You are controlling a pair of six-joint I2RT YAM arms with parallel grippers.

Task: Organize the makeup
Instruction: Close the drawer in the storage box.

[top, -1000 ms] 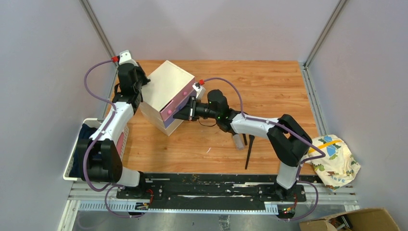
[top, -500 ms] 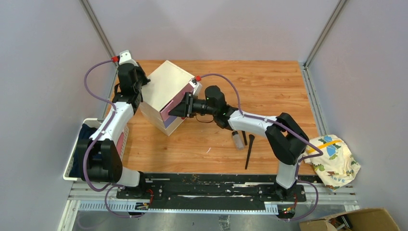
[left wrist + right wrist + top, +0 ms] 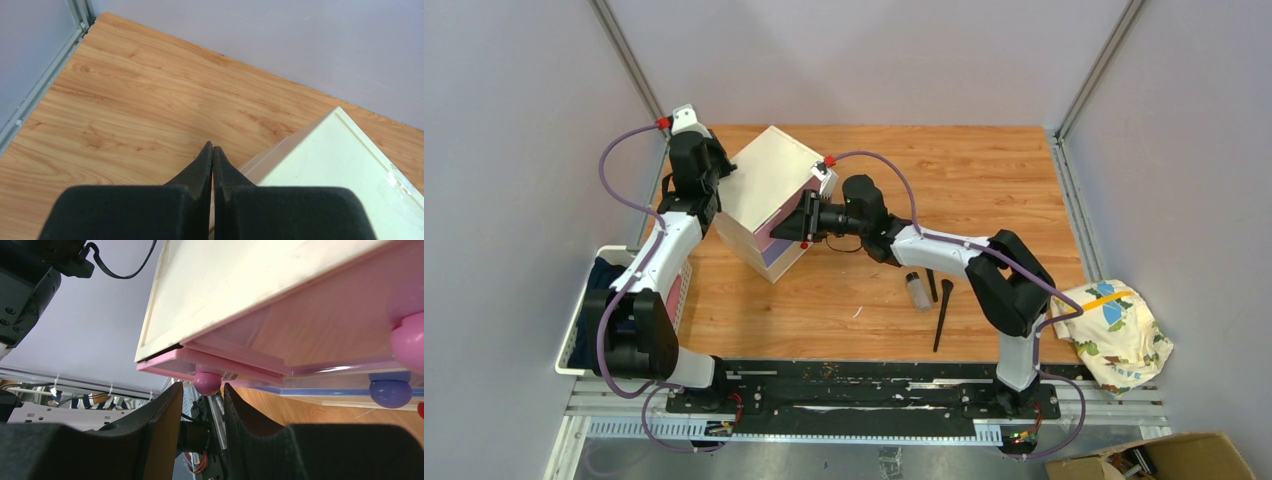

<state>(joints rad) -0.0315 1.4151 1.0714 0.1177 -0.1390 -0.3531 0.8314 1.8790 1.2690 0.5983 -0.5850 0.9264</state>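
Two claws: left gripper (image 3: 212, 148) clenched beside cream box (image 3: 340, 180); right gripper (image 3: 201, 386) parted, tips flanking round pink knob (image 3: 207, 381).
Makeup: small clear bottle (image 3: 917, 291) and slim black brush (image 3: 941, 320) on woodgrain table (image 3: 984, 180), at box's 4 o'clock.

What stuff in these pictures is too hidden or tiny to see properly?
Inside the drawer box: top view, its own top covers everything.
Small bottle: top view, too tiny to read any label.
White basket: top view, left arm covers its contents.
Cardboard carton: top view, cut by the edge.

Cream box (image 3: 764, 190) fills the far-left corner — left claw (image 3: 212, 147) behind, right claw (image 3: 202, 387) at its front; table (image 3: 994, 170) rightward lies open.
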